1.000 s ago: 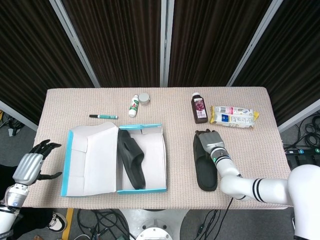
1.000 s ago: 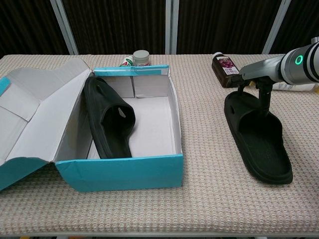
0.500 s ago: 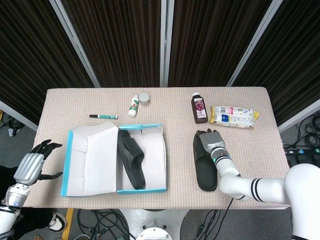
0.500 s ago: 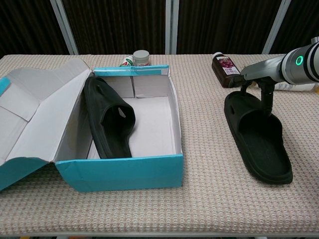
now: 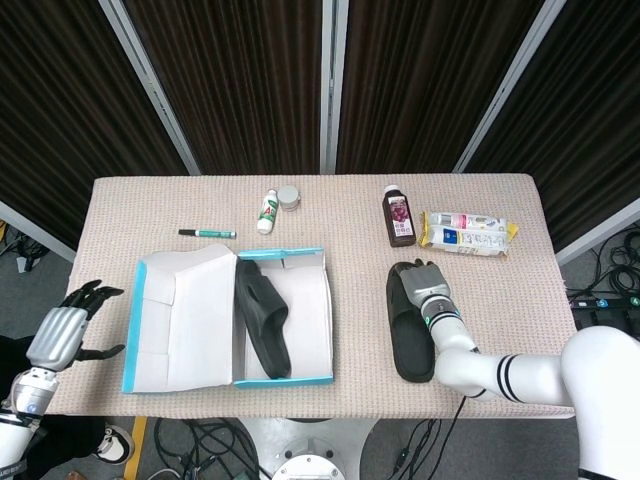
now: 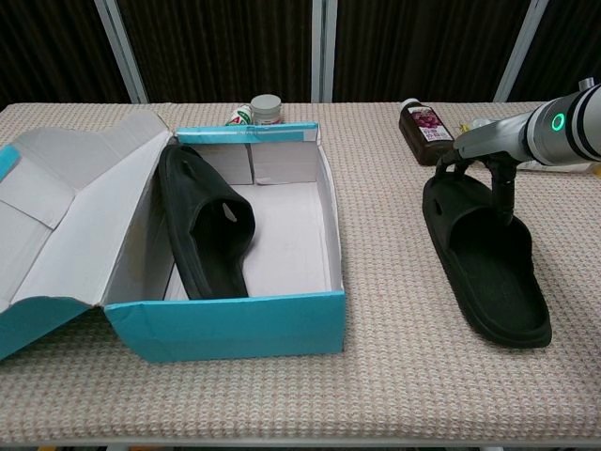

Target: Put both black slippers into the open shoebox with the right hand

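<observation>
Off the table's left edge, the left hand (image 5: 62, 332) is held with fingers apart, nothing in it. One black rubber slipper (image 5: 263, 318) is propped against the left wall of the open turquoise cardboard shoebox (image 5: 283, 380). Further right, the second black slipper (image 6: 484, 254) is lying flat on the beige woven tablecloth (image 5: 140, 210); its far strap is being gripped by the right hand (image 6: 476, 148).

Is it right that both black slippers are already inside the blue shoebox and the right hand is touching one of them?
Not quite. Only one slipper is inside the shoebox. The other slipper lies on the table to the right of the box, as the chest view shows. The rest holds: the right hand has its fingers on that slipper's far end.
</observation>
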`<state>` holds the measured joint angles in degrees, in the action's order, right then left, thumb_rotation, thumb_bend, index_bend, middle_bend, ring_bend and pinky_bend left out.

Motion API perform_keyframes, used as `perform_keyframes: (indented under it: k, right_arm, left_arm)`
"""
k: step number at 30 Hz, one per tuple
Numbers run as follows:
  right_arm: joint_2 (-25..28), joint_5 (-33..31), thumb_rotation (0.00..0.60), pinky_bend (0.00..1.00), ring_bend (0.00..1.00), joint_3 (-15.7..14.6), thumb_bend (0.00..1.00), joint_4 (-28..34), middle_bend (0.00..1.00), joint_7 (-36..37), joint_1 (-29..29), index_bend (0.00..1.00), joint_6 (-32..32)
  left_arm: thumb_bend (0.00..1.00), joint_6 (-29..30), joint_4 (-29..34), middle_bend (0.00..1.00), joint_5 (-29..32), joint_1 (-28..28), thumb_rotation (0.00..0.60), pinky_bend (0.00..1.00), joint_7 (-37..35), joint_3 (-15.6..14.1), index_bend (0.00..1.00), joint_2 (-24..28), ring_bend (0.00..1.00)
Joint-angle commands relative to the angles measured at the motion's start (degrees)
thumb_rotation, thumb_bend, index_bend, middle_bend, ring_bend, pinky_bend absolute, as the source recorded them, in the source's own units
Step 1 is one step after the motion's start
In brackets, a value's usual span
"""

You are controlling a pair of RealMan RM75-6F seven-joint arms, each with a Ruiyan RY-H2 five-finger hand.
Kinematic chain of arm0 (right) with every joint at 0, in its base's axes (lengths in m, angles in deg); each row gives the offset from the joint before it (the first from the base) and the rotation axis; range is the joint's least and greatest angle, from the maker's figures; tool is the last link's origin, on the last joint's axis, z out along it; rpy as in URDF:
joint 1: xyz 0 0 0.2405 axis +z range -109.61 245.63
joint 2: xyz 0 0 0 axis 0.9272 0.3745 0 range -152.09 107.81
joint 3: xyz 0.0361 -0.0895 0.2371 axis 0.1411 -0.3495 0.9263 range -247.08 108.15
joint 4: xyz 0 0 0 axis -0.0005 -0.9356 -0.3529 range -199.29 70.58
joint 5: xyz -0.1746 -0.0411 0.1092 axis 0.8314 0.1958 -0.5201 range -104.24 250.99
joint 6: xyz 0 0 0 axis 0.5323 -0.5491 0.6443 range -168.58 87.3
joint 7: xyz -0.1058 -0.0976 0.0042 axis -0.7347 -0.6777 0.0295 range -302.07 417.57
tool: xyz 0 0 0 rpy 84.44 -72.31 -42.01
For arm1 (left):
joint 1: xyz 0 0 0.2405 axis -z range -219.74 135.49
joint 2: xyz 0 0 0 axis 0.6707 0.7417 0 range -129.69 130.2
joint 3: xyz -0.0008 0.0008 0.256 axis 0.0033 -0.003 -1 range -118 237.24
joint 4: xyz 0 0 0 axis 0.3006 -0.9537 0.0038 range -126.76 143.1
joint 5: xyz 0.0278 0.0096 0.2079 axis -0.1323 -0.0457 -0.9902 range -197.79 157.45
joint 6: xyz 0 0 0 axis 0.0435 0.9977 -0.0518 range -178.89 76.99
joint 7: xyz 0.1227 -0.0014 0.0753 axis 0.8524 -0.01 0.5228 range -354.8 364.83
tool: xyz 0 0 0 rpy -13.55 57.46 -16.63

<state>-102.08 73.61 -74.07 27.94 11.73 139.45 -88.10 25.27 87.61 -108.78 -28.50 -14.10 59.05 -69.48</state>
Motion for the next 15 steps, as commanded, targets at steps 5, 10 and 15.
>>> perform_keyframes:
  k: [5, 10, 15]
  right_arm:
    - [-0.7, -0.6, 0.600, 0.12, 0.01, -0.2, 0.03, -0.7, 0.17, -0.4, 0.0, 0.18, 0.1]
    - [-0.9, -0.6, 0.600, 0.12, 0.03, 0.0, 0.03, -0.9, 0.20, -0.7, 0.1, 0.18, -0.3]
    - [-1.2, 1.1, 0.600, 0.12, 0.09, 0.6, 0.04, -0.9, 0.27, 0.0, -0.5, 0.23, -1.7]
  left_arm:
    - [0.00, 0.2, -0.2, 0.21, 0.0, -0.1, 0.600, 0.18, -0.1, 0.0, 0.21, -0.1, 0.09]
    - [0.00, 0.0, -0.3, 0.21, 0.1, -0.1, 0.600, 0.18, -0.4, 0.0, 0.21, 0.0, 0.09]
    - [0.00, 0.0, -0.3, 0.21, -0.1, -0.1, 0.600, 0.18, -0.3, -0.1, 0.21, -0.1, 0.09]
